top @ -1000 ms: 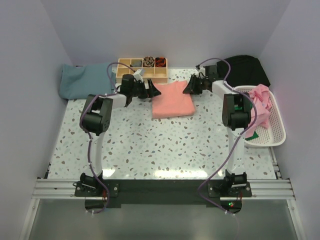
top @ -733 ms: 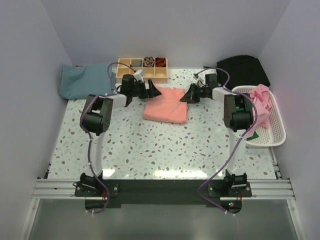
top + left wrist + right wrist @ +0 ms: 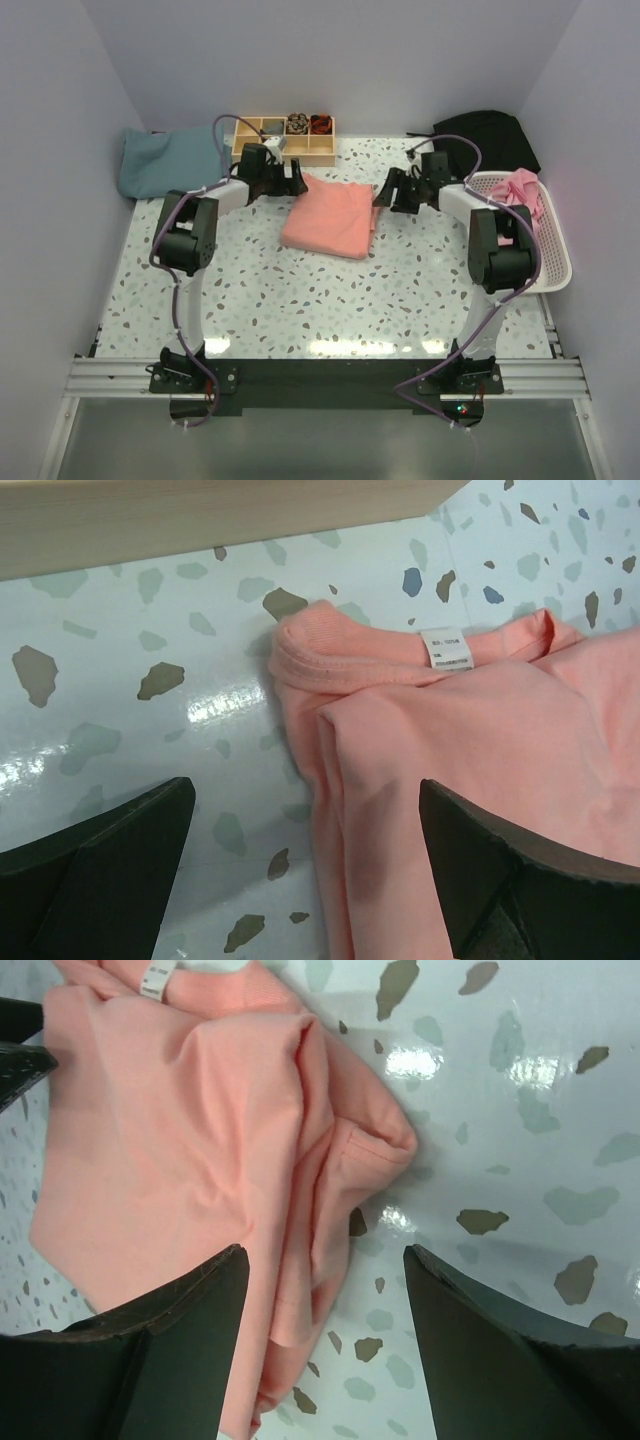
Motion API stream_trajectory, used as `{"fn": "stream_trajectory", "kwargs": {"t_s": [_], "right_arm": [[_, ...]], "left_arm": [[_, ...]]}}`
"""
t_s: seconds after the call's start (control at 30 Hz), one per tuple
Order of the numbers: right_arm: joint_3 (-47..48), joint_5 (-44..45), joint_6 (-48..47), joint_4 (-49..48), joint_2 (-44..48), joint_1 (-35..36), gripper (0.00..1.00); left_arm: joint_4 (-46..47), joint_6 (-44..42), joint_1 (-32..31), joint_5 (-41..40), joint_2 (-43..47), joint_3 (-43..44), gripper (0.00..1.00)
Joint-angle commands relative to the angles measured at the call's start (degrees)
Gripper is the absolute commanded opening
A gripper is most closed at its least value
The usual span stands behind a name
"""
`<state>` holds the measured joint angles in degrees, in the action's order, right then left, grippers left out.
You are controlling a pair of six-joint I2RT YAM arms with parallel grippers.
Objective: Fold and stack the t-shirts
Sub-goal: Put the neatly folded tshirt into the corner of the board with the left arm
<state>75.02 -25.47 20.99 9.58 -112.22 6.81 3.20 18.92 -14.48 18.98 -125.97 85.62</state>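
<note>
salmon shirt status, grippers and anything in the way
Left gripper open at the collar end, right gripper open at the opposite edge, neither gripping. Salmon-pink t-shirt folded, flat on the table. Wooden compartment tray close behind left gripper.

Salmon-pink soft cotton short-sleeved t-shirt (image 3: pixel 328 218): lying folded into a slightly skewed rectangle on the far middle of the speckled table (image 3: pixel 300 300), its ribbed collar and white neck label (image 3: pixel 443 648) showing at the far edge, one side fold bunching loosely. Dusty teal-blue cotton t-shirt (image 3: pixel 170 162): lying folded and flat at the far left corner, well apart. Brighter pink t-shirt (image 3: pixel 522 190): sitting crumpled in the white lattice basket (image 3: pixel 552 262) at the right edge.
</note>
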Motion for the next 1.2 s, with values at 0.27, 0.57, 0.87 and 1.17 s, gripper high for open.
{"fn": "stream_trajectory", "kwargs": {"t_s": [0.27, 0.57, 0.87, 1.17], "right_arm": [[-6.55, -0.44, 2.3, -0.88, 5.08, 1.1, 0.68], [-8.84, -6.69, 6.6, -6.94, 3.86, 2.86, 0.68], [-3.57, -8.36, 7.57, -6.86, -3.43, 7.16, 0.68], [-2.51, -7.75, 7.57, -6.77, -6.34, 8.75, 0.67]], "left_arm": [[-2.95, -1.34, 0.24, 10.27, 2.66, -2.21, 1.0], [4.26, 2.79, -0.81, 20.03, 7.93, -16.44, 1.0], [19.29, 10.43, -3.36, 30.14, 2.85, -20.24, 1.0], [24.31, 15.62, -4.59, 32.0, -2.87, -16.37, 0.23]]}}
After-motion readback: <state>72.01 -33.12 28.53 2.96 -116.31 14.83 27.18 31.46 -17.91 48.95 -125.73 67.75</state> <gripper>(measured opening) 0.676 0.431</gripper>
